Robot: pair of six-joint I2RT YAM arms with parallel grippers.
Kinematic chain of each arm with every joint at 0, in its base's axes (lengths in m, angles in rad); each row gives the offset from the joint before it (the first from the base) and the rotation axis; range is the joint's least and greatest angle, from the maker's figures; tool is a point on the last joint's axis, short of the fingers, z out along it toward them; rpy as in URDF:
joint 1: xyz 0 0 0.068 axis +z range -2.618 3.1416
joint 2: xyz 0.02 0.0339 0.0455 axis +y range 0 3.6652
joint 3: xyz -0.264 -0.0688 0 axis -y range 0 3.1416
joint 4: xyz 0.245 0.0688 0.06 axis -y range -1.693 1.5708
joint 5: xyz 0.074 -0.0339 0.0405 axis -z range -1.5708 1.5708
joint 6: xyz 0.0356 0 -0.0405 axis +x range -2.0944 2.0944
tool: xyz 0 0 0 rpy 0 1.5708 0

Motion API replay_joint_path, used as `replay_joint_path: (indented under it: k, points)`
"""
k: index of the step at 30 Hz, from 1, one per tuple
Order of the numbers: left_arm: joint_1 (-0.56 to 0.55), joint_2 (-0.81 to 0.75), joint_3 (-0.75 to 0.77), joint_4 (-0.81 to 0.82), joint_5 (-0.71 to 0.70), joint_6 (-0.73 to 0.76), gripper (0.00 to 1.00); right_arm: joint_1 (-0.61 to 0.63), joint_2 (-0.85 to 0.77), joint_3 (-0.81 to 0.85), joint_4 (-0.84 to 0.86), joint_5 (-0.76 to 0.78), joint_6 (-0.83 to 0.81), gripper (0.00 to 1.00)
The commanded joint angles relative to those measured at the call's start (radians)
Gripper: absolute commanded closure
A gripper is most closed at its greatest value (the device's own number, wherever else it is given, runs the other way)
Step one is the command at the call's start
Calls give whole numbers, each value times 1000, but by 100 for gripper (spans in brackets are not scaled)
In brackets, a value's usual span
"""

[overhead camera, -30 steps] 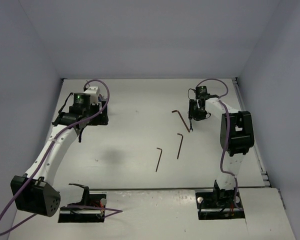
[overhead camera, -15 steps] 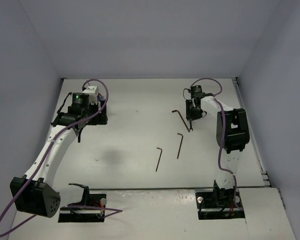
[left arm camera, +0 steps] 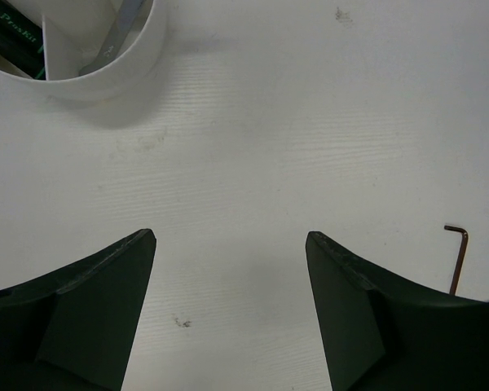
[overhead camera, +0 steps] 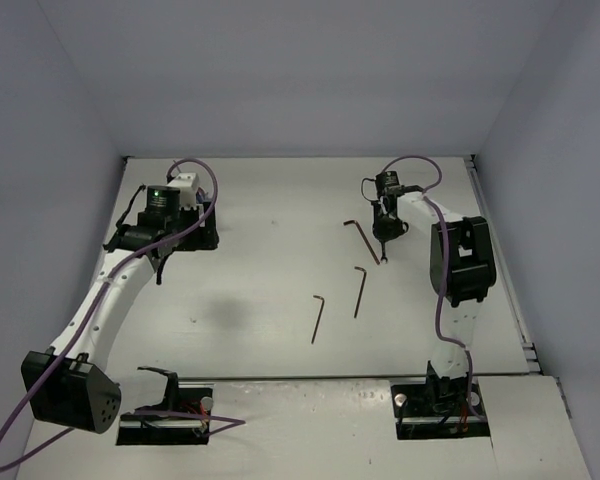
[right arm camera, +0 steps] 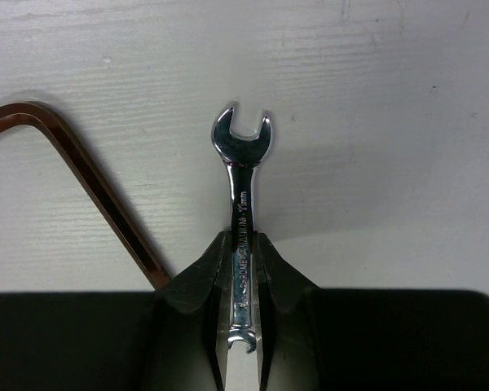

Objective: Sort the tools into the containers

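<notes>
A small silver wrench (right arm camera: 240,171) lies on the white table with my right gripper (right arm camera: 241,238) shut on its shaft; its open-ended head sticks out past the fingertips. A dark L-shaped hex key (right arm camera: 90,175) lies just left of those fingers. From above, the right gripper (overhead camera: 383,236) points down just right of centre, beside that hex key (overhead camera: 362,240). Two more hex keys (overhead camera: 360,290) (overhead camera: 317,317) lie mid-table. My left gripper (left arm camera: 231,236) hangs open and empty over bare table. The white cup (left arm camera: 106,69) sits ahead of it on the left, holding a green-black screwdriver (left arm camera: 16,37) and a silver tool (left arm camera: 126,24).
Grey walls close the table on three sides. From above, the white cup (overhead camera: 185,181) is hidden behind the left wrist. A hex key (left arm camera: 458,257) shows at the right edge of the left wrist view.
My right gripper has closed its fingers onto the wrench. The left arm has not moved.
</notes>
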Motion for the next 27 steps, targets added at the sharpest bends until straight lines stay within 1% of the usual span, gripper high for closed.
replay_joint_path:
  k: [1, 7, 11, 13, 16, 18, 20, 23, 27]
  points:
    - [-36, -9, 7, 57, 71, -75, 29, 1, -53, -10, -92, 90, -1, 100]
    - [-160, -32, -16, 143, 129, -196, 29, 47, -192, -53, -68, 110, 4, 100]
    - [-211, -50, -41, 270, 178, -312, 29, 98, -286, -110, -28, 75, 7, 100]
    - [-228, -52, -51, 311, 185, -340, 29, 116, -337, -128, -13, 62, 7, 100]
    - [-252, -50, -90, 458, 206, -424, 29, 162, -428, -175, 41, 22, 3, 100]
    - [-264, -41, -107, 545, 215, -470, 29, 191, -490, -240, 99, -53, 11, 100]
    - [-285, -21, -104, 585, 205, -496, 29, 213, -544, -284, 167, -132, 29, 100]
    - [-330, 25, -82, 641, 206, -506, 29, 257, -598, -359, 268, -174, 42, 100]
    - [-380, 78, -43, 660, 182, -491, 29, 311, -662, -425, 384, -217, 67, 100]
